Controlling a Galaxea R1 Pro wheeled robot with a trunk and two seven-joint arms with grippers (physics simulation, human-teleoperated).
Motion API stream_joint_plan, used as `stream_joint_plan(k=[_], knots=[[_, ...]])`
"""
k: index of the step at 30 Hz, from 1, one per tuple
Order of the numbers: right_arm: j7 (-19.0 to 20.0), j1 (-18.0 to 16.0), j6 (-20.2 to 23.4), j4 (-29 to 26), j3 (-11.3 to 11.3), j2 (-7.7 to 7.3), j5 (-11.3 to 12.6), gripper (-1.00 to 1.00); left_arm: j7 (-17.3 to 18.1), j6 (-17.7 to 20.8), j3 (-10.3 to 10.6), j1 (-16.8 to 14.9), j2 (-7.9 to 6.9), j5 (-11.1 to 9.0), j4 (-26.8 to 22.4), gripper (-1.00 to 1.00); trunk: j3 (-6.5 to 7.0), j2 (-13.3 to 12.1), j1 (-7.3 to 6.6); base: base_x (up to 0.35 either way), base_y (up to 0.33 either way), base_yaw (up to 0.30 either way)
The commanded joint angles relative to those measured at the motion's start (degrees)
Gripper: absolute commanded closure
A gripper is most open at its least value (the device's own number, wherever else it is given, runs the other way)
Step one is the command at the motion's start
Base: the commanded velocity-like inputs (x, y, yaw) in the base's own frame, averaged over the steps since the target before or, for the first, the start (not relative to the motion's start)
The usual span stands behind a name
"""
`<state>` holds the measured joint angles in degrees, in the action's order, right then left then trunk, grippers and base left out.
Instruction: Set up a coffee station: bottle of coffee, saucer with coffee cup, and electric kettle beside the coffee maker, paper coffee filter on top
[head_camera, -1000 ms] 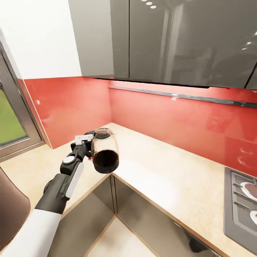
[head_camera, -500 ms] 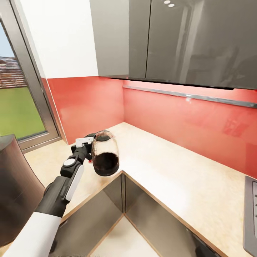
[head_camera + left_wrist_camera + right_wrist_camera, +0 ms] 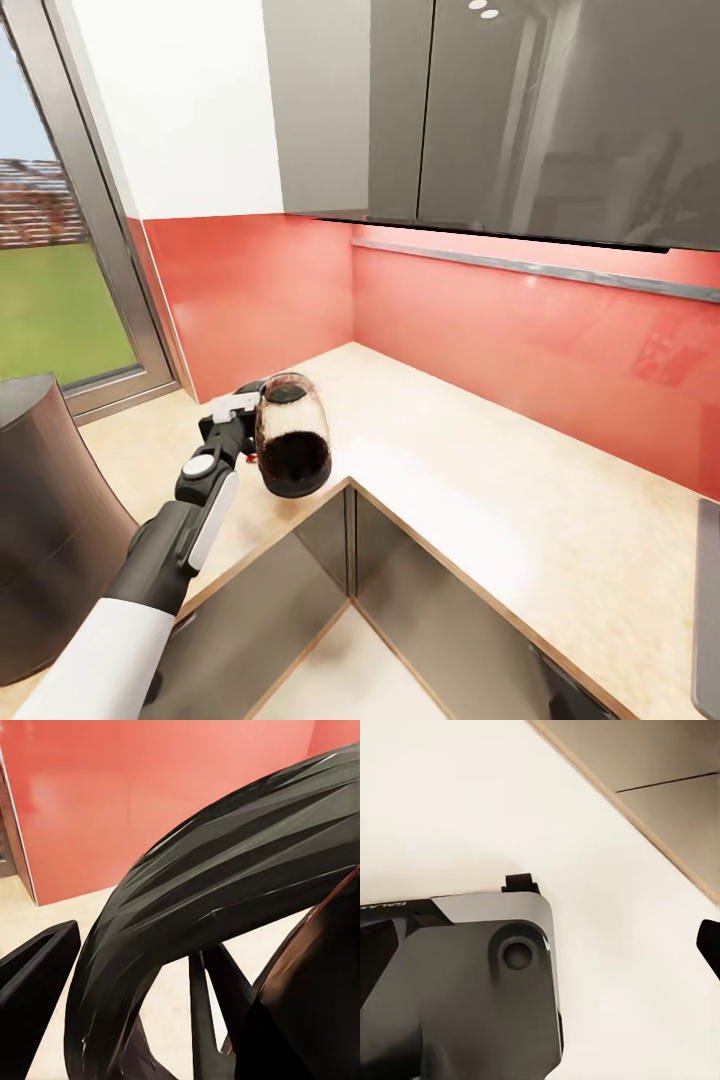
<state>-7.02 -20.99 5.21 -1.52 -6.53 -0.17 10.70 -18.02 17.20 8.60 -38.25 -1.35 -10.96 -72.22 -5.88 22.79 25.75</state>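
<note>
The left gripper (image 3: 243, 420) is clenched on the loop handle of the rounded dark glass electric kettle (image 3: 292, 447) and holds it tilted above the near corner of the light beige speckled kitchen countertop (image 3: 500, 480). The tall dark grey coffee maker (image 3: 50, 520) stands at the near left — one kettle, one coffee maker. I judge the kettle is nearly delivered but not yet set down. Right gripper: I cannot tell its state.
</note>
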Motion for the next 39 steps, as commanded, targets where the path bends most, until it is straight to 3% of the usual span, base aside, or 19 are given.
stream_joint_plan(k=[1,15,25,39], knots=[[-0.17,-0.01,0.36,-0.15,-0.5,0.0,0.54,-1.0,-1.09,-0.03,0.25,-0.07,-0.06,-0.47,0.12,1.0,-0.12,0.13,0.03,0.0,0.0,0.0],[-0.17,-0.01,0.33,-0.15,-0.51,0.0,0.55,-1.0,-2.1,-0.4,0.27,-0.07,-0.07,-0.53,0.43,1.0,-0.12,0.13,0.03,0.0,0.0,0.021],[-0.18,-0.01,0.33,-0.09,-0.57,0.0,0.47,-1.0,-2.19,-0.41,0.27,-0.04,0.01,-0.55,0.41,1.0,0.05,0.13,0.03,0.0,-0.013,0.231],[-0.18,-0.01,0.33,-0.06,-0.59,-0.05,0.46,-1.0,-2.19,-0.41,0.28,-0.07,0.03,-0.51,0.42,1.0,1.04,0.13,0.03,0.0,-0.192,0.172]])
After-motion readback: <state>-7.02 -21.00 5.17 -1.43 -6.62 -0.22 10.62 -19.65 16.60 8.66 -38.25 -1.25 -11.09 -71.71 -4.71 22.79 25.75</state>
